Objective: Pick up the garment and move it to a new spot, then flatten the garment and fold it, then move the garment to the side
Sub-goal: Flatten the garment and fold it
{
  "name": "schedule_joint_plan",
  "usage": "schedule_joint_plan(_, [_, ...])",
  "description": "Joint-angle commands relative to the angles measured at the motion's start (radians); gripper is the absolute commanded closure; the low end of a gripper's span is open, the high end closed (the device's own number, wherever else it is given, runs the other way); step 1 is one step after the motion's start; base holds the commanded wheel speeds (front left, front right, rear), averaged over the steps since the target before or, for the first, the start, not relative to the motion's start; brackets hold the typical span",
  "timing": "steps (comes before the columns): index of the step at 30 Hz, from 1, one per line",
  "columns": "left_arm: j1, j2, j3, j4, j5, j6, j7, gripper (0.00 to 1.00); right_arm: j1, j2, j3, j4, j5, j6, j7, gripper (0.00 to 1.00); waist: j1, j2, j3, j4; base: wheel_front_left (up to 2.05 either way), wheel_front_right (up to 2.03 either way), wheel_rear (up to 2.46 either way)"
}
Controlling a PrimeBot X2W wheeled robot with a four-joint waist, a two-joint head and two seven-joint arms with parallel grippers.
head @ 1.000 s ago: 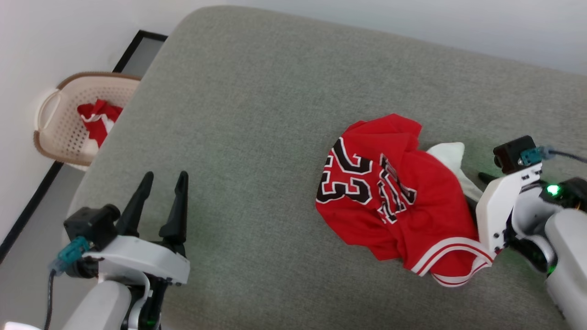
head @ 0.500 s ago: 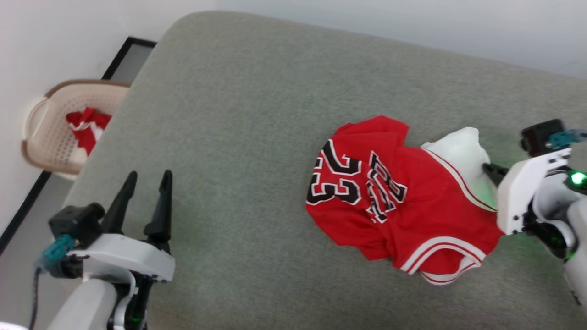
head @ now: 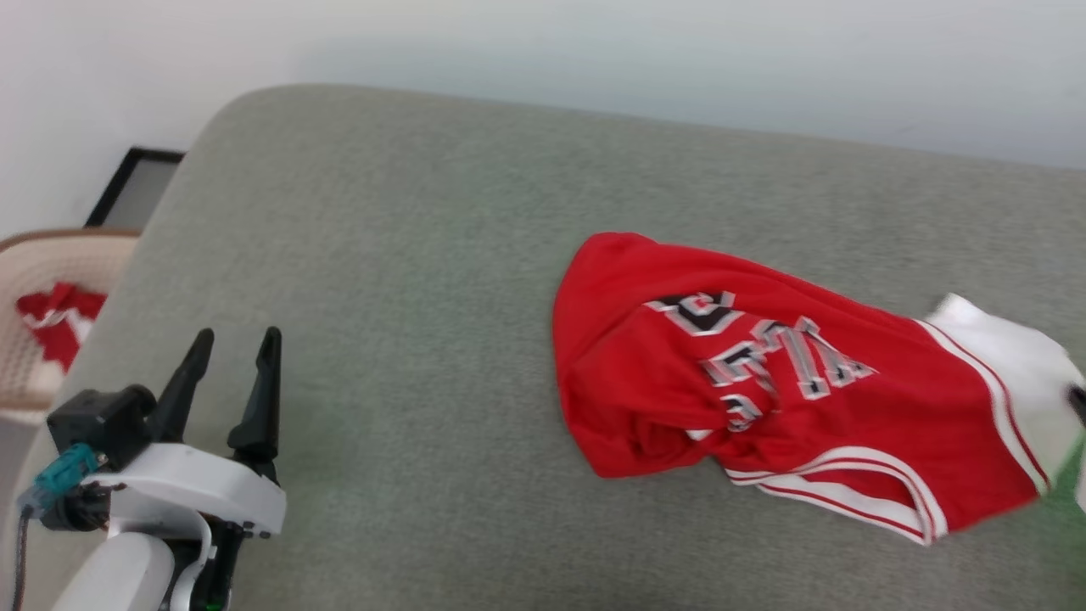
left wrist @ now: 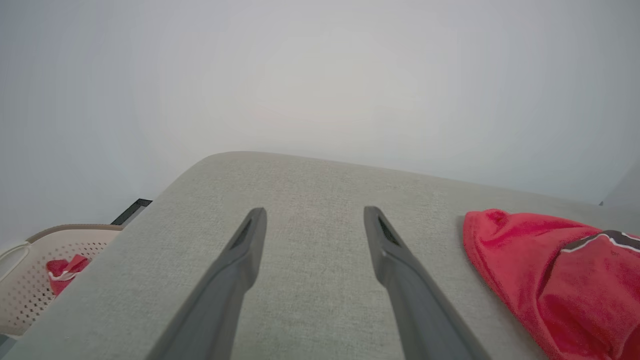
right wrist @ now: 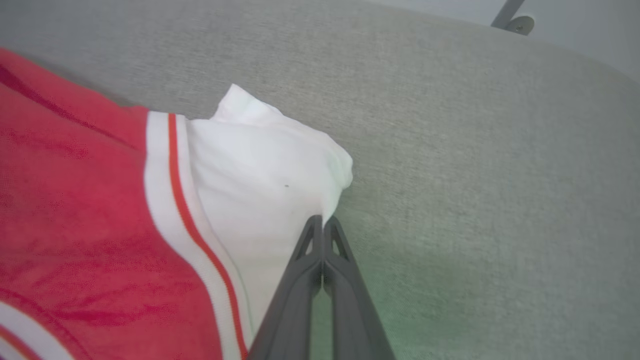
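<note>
The garment (head: 764,399), a red jersey with black white-outlined lettering and striped trim, lies stretched across the right half of the grey-green cushion (head: 407,255). Its white sleeve (head: 1001,382) points toward the right edge of the head view. In the right wrist view my right gripper (right wrist: 322,222) is shut on the tip of that white sleeve (right wrist: 260,170), with the red body (right wrist: 75,210) trailing to the left. My left gripper (head: 237,339) stands open at the lower left, nothing between its fingers (left wrist: 314,212). The garment's near edge (left wrist: 540,270) lies to its right, apart from it.
A beige perforated basket (head: 34,356) holding another red cloth (left wrist: 62,272) sits off the cushion's left edge. A pale wall (head: 594,51) runs behind the cushion. A grey metal part (right wrist: 515,20) shows beyond the far edge in the right wrist view.
The head camera has shifted. The right gripper has drawn the sleeve to the right, and the garment has gone from a bunched heap to a longer shape. The left gripper stays open.
</note>
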State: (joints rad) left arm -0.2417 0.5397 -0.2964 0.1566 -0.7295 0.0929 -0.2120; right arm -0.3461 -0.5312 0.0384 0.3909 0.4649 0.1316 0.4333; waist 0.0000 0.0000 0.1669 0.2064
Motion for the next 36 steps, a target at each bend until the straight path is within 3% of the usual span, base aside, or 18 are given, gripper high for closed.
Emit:
schedule_joint_plan(1, [0.005,0.004,0.0,-0.007,-0.001,0.006,0.004,0.0,0.033,0.016,-0.044,-0.007,-0.016,-0.002,0.004,1.0,0.0,0.0,-0.027,-0.043,0.0,0.0,0.0])
schedule_joint_plan(5, [0.003,0.011,-0.001,-0.018,-0.006,0.01,0.017,0.0,0.109,0.079,-0.126,-0.02,-0.058,-0.002,0.023,1.0,0.0,0.0,-0.029,-0.07,0.0,0.0,0.0])
schedule_joint_plan(9, [-0.004,0.016,-0.006,-0.018,-0.009,0.003,0.029,0.0,0.128,0.127,-0.144,-0.009,-0.082,-0.002,0.017,1.0,0.0,0.0,-0.03,-0.094,0.0,0.0,0.0])
schedule_joint_plan(10, [-0.006,0.018,-0.008,-0.017,-0.01,-0.001,0.033,0.0,0.124,0.148,-0.142,-0.001,-0.081,-0.002,0.016,0.92,0.0,0.0,-0.031,-0.1,0.0,0.0,0.0])
schedule_joint_plan(12, [-0.012,0.022,-0.011,-0.015,-0.013,-0.006,0.04,0.0,0.111,0.156,-0.138,0.01,-0.098,-0.002,0.009,0.53,0.0,0.0,-0.035,-0.109,0.0,0.0,0.0])
schedule_joint_plan(13, [-0.015,0.026,-0.014,-0.014,-0.011,-0.01,0.044,0.0,0.105,0.161,-0.134,0.014,-0.095,-0.002,0.006,0.0,0.0,0.0,-0.038,-0.113,0.0,0.0,0.0])
schedule_joint_plan(19, [-0.044,0.053,-0.039,-0.039,-0.026,-0.041,0.119,0.0,0.095,0.182,-0.126,-0.02,-0.088,-0.002,-0.004,0.0,0.0,0.0,-0.062,-0.143,0.0,0.0,0.0])
schedule_joint_plan(25, [-0.107,0.09,-0.079,-0.08,-0.049,-0.077,0.262,0.0,0.117,0.196,-0.152,-0.127,-0.132,-0.002,-0.053,0.0,0.0,0.0,-0.088,-0.185,0.0,0.0,0.0])
schedule_joint_plan(36, [-0.283,0.078,-0.214,-0.078,-0.093,-0.133,0.595,0.0,0.156,0.317,-0.199,-0.314,-0.268,-0.002,-0.318,0.0,0.0,0.0,-0.09,-0.272,0.0,0.0,0.0])
